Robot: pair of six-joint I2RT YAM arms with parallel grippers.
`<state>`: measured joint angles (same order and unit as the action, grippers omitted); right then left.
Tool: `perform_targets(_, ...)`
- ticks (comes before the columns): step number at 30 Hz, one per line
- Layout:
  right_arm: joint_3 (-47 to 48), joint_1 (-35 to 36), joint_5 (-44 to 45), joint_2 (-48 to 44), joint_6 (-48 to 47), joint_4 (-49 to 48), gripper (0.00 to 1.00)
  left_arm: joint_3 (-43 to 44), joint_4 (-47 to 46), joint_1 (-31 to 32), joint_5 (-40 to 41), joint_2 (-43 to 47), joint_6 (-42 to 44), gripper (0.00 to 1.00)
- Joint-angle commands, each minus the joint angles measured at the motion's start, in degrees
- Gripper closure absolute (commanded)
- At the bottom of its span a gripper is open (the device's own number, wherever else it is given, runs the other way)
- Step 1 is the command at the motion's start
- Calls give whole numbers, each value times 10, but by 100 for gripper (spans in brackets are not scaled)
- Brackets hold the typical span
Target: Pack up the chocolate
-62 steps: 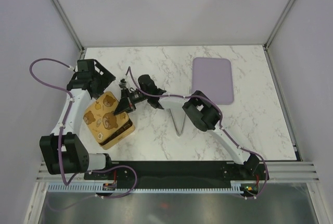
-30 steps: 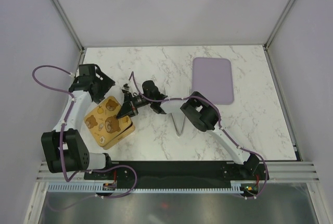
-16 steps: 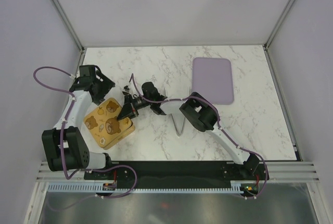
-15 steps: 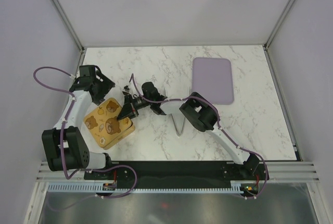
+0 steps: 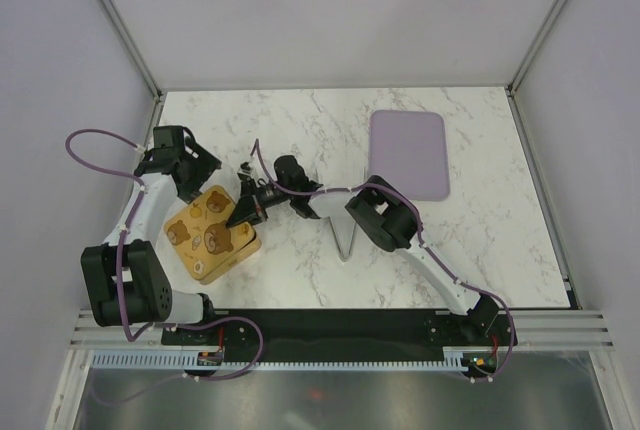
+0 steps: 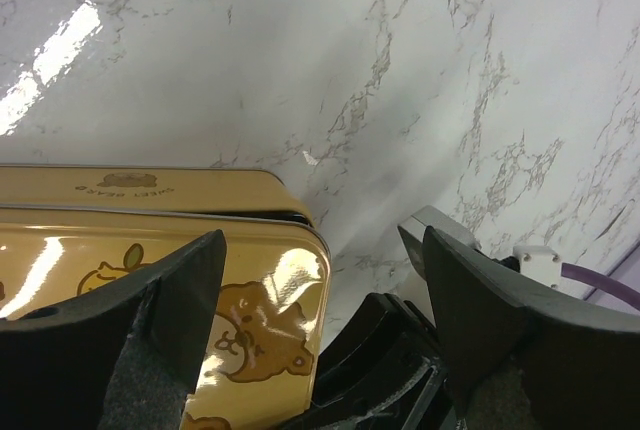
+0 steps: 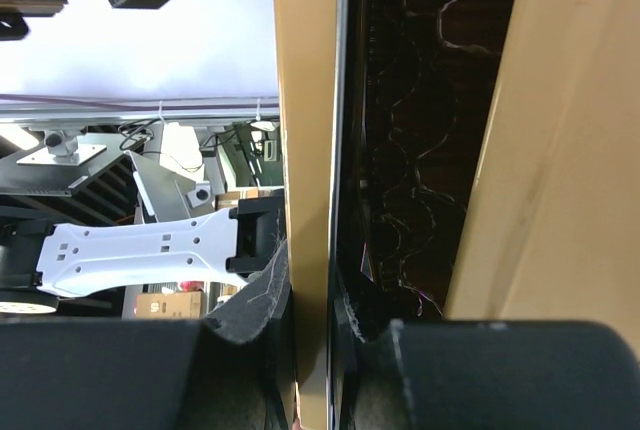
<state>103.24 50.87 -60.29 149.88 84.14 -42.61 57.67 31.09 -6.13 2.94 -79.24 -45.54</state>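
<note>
A gold box (image 5: 232, 256) stands at the near left of the table, and its gold lid (image 5: 205, 233) with brown bear pictures lies over it. My right gripper (image 5: 240, 216) is shut on the lid's right rim; the right wrist view shows the thin gold lid wall (image 7: 305, 150) pinched in the right gripper (image 7: 310, 285). My left gripper (image 5: 198, 182) hangs open over the box's far corner. In the left wrist view the left gripper (image 6: 320, 335) spans the lid (image 6: 200, 290), touching nothing. The chocolate is hidden.
A flat lilac tray (image 5: 408, 153) lies at the back right. A small metal V-shaped stand (image 5: 346, 240) sits under the right arm near the middle. Grey walls (image 5: 60, 100) close in the marble table (image 5: 300, 120) on three sides.
The right gripper has lowered the lid a little over the box. The left gripper has stayed open beside the far corner.
</note>
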Motion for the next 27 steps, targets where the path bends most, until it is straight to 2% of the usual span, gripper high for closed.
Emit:
perform_targets(1, 17, -19, 16, 2, -14, -19, 86, -3, -18, -5, 16, -4, -18, 13)
perform_targets(7, 7, -32, 20, -6, -28, -11, 81, -3, -18, -5, 20, -7, -17, 13)
perform_targets(17, -11, -47, 28, -24, -49, 3, 61, 1, -17, -5, 25, -7, -12, 13)
perform_targets(27, -37, -78, 35, -56, -85, 35, 57, 1, -14, -7, 30, 1, -6, 13)
